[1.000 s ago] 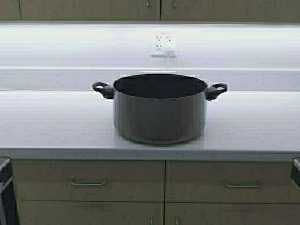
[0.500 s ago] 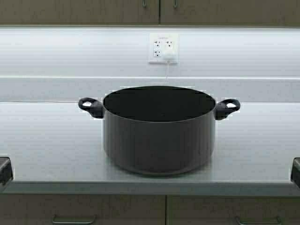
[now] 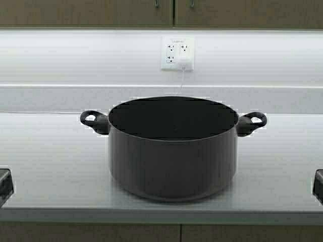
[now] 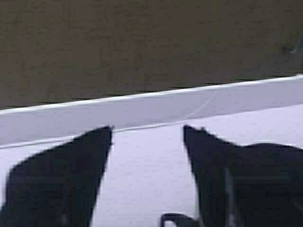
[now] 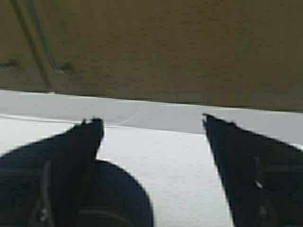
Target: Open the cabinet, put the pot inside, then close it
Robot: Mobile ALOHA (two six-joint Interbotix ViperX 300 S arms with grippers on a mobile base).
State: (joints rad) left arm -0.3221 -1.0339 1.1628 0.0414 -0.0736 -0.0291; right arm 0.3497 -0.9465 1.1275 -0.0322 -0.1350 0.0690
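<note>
The pot (image 3: 172, 151) stands upright on the counter (image 3: 45, 166), directly below the wall outlet (image 3: 177, 52), near the counter's front edge. Judged stiff metal, wide, likely weighty and smooth-walled; the two side loop handles (image 3: 94, 121) are the sound holds. Left gripper (image 4: 147, 142) and right gripper (image 5: 150, 137) both spread, holding nothing, either side of the pot.

A white wall outlet (image 3: 177, 53) with a plugged-in cord sits above the pale countertop (image 3: 50, 166).
</note>
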